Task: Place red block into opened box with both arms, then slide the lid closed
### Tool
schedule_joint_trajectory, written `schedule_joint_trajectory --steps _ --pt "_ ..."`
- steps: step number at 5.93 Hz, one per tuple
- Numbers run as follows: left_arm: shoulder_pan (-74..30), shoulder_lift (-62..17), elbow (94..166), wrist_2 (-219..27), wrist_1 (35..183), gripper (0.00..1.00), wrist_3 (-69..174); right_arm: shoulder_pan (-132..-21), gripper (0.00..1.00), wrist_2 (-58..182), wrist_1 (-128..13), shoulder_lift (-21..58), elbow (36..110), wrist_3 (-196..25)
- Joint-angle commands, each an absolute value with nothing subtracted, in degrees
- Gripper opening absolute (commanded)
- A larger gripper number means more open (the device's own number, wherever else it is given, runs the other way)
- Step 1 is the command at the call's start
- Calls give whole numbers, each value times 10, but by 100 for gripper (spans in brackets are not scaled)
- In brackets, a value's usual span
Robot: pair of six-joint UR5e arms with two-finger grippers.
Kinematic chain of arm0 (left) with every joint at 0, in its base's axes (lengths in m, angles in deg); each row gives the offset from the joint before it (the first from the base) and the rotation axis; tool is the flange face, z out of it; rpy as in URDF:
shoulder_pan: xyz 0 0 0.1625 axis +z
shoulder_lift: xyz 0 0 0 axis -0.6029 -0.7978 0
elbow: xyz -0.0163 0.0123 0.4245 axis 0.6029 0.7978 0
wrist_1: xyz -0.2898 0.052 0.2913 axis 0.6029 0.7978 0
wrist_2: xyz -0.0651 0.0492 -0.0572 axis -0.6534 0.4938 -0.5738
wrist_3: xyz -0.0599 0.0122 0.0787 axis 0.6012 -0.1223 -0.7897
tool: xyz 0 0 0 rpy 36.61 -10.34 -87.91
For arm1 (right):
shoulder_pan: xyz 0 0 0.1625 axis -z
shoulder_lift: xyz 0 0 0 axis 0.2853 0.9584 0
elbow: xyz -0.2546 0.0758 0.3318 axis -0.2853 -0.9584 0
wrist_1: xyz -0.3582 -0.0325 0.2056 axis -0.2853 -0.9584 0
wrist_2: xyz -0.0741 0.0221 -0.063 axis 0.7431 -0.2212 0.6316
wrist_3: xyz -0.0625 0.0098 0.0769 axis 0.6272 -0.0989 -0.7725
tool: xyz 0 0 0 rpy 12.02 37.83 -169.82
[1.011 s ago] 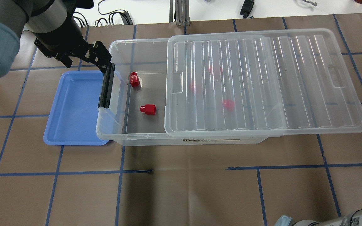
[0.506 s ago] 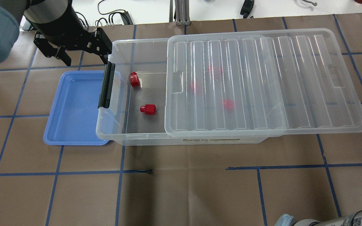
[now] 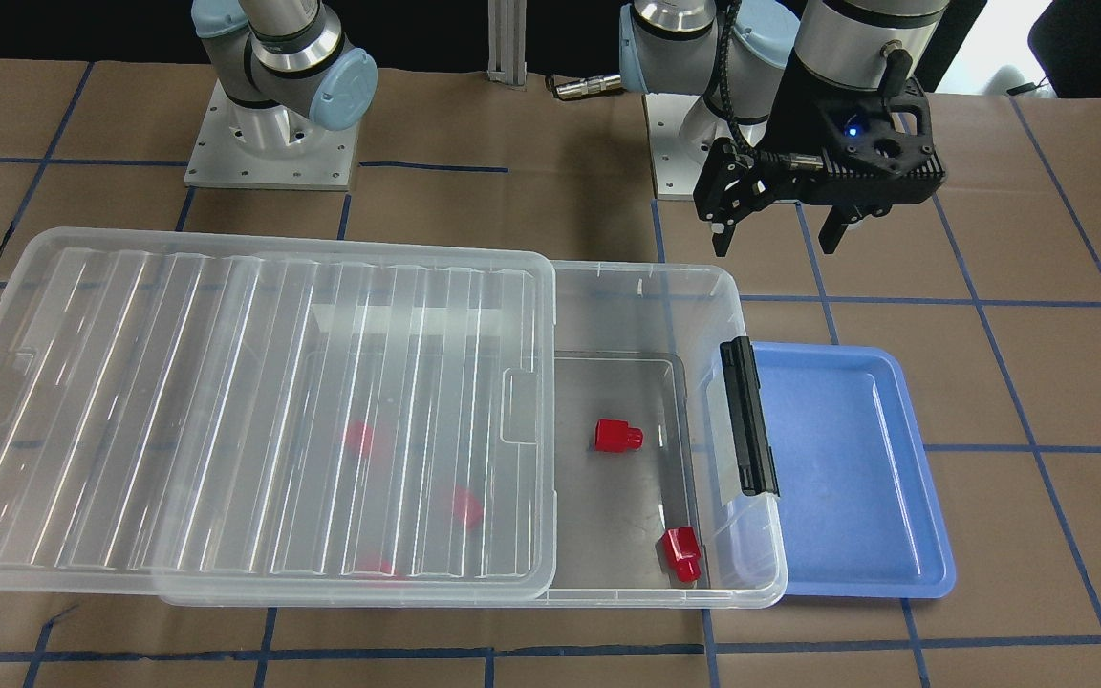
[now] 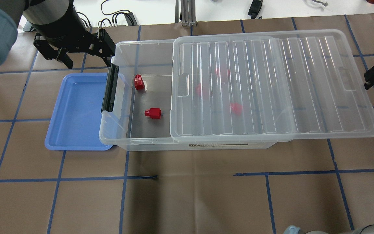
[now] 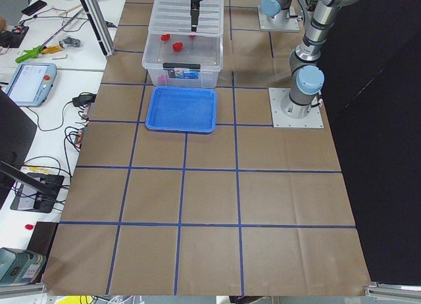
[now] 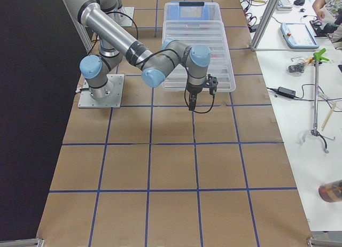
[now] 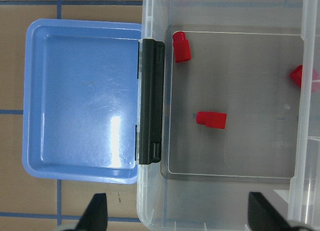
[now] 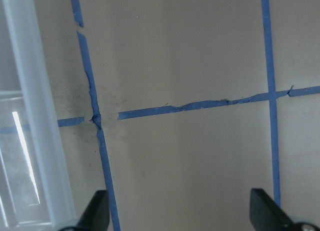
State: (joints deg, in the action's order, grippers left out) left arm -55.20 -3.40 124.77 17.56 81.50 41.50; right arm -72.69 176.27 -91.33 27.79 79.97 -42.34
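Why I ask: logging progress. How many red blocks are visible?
5, in the storage box: one red block by the clip bar, one mid-floor, three blurred under the lid (far, middle, near). Others may hide.

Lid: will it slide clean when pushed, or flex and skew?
Probably light and flexible: the lid is thin ribbed clear plastic. Likely slides along the box rim, but it overhangs, so an off-centre push may skew it.

Blue tray (image 7: 82,98) beside clear box (image 7: 225,201), black clip bar (image 7: 151,101), red blocks (image 7: 211,119) inside, spread fingers (image 7: 96,212) below.
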Motion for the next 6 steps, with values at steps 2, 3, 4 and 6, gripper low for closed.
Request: schedule_joint_trajectory --steps 2,3,4,6 --pt "-552 -31 1250 176 814 98 415 -763 100 1751 -913 293 818 -447" --pt "-552 -31 1250 176 814 98 415 -771 100 1747 -913 297 828 -452" --pt "-552 -32 1250 173 814 98 415 -778 100 1739 -913 301 830 -452" --pt "-552 -42 1244 173 813 98 415 -815 100 1735 -913 302 834 -498"
